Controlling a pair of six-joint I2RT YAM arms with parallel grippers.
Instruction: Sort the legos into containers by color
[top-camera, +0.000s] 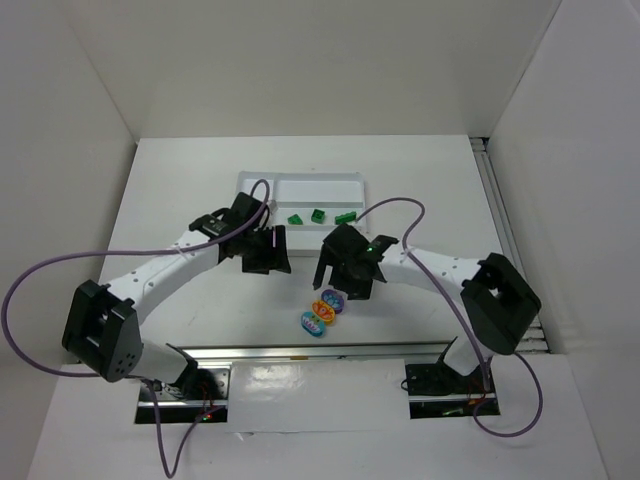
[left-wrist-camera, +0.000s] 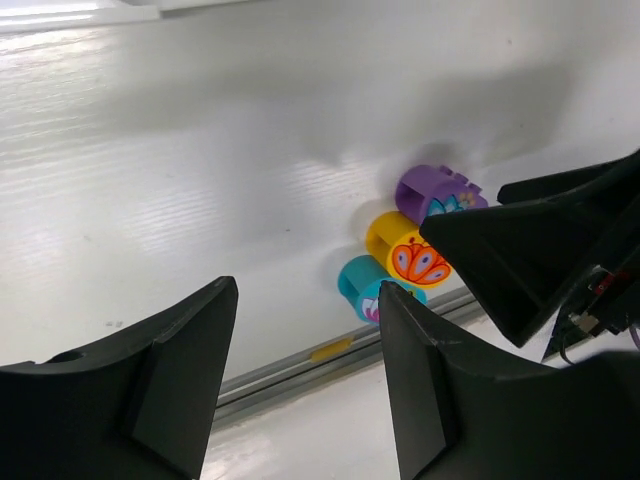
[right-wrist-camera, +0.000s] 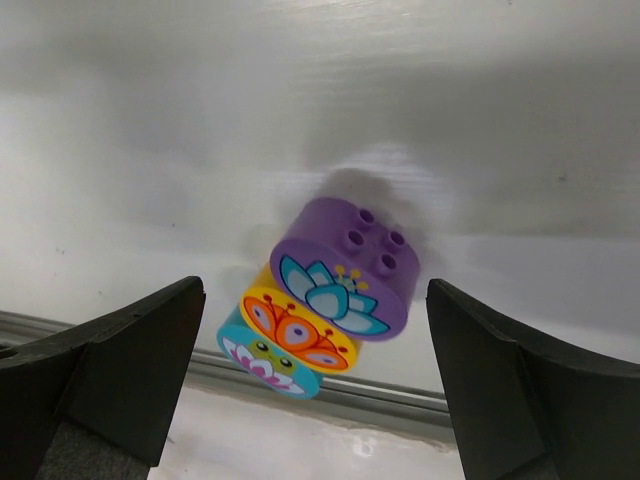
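Observation:
The purple (top-camera: 333, 299), orange (top-camera: 323, 309) and teal (top-camera: 312, 322) legos lie touching in a diagonal row near the table's front edge. They also show in the right wrist view as purple (right-wrist-camera: 345, 265), orange (right-wrist-camera: 295, 330) and teal (right-wrist-camera: 265, 360). My right gripper (top-camera: 345, 277) is open just above and behind the purple one, jaws wide to either side (right-wrist-camera: 315, 290). My left gripper (top-camera: 268, 255) is open and empty (left-wrist-camera: 305, 290), left of the row. Three green legos (top-camera: 317, 215) lie at the near edge of the white tray (top-camera: 300, 182); I cannot tell if they are inside it.
A metal rail (top-camera: 320, 350) runs along the table's front edge just below the teal brick. White walls enclose the table on the left, back and right. Purple cables loop from both arms. The right gripper's finger (left-wrist-camera: 540, 250) shows close beside the bricks in the left wrist view.

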